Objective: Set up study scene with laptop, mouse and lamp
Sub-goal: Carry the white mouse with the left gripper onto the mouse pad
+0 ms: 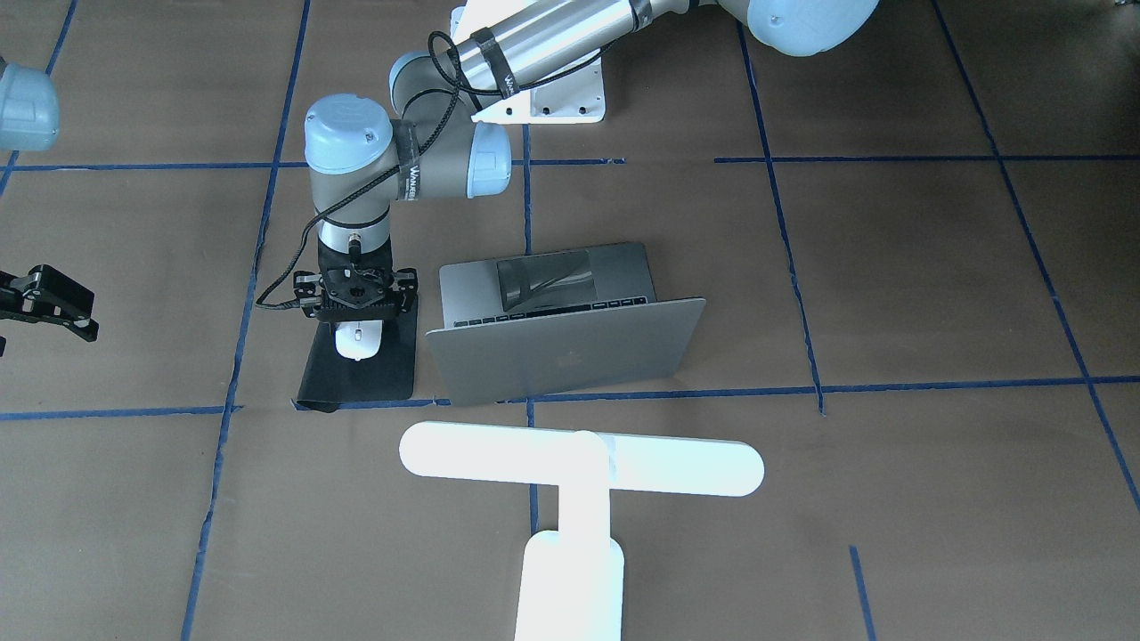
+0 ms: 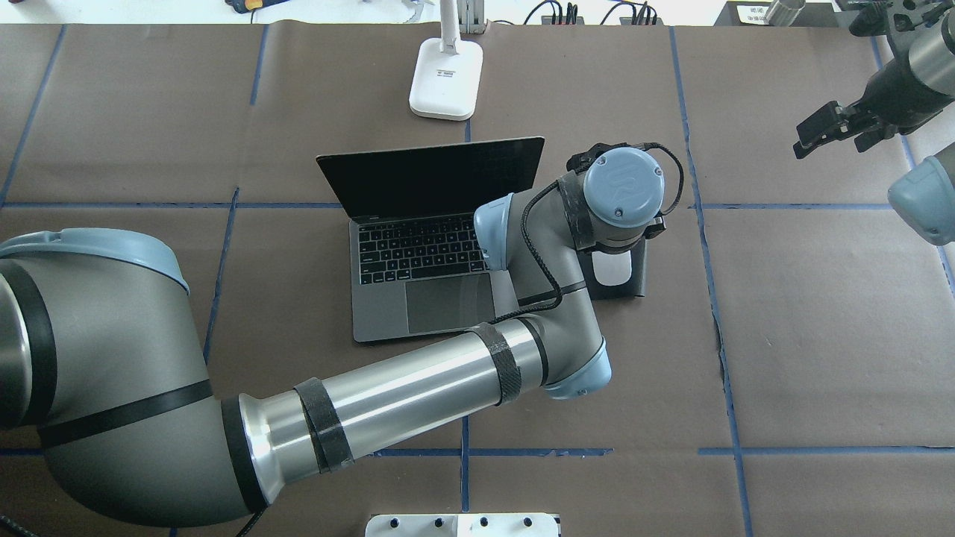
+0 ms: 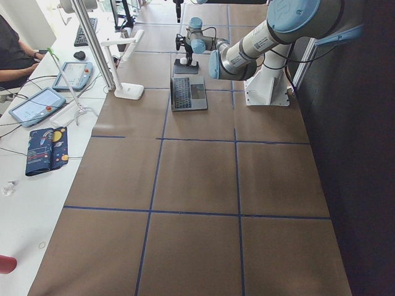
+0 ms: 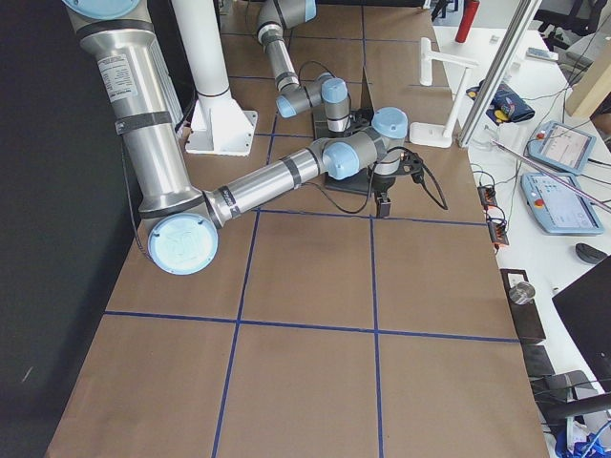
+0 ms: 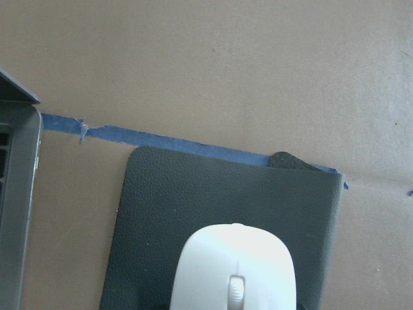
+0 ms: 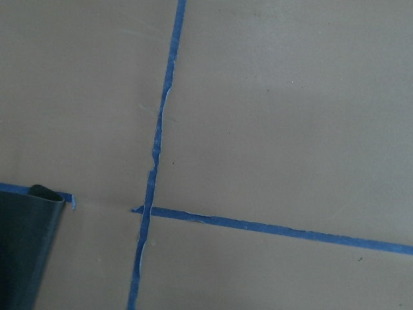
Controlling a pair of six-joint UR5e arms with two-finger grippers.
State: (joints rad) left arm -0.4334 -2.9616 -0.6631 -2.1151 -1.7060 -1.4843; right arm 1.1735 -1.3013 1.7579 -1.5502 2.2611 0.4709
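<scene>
The open grey laptop (image 2: 418, 253) stands mid-table with its lid (image 1: 561, 356) up. The white mouse (image 1: 359, 341) lies on a black mat (image 1: 356, 378) beside it. My left gripper (image 1: 359, 322) points straight down over the mouse's rear half. In the left wrist view the mouse (image 5: 235, 271) fills the bottom centre, with dark fingertips close against both its sides. The white T-shaped lamp (image 1: 579, 458) stands behind the laptop; its base (image 2: 445, 78) shows in the overhead view. My right gripper (image 2: 835, 134) hangs open and empty, far off to the side.
The white boxy arm pedestal (image 1: 552, 98) stands at the robot's edge of the table. The mat's far corner curls up (image 6: 39, 194). Blue tape lines (image 6: 151, 168) cross the brown table cover. Tablets and a keyboard lie on the operators' bench (image 3: 43, 105).
</scene>
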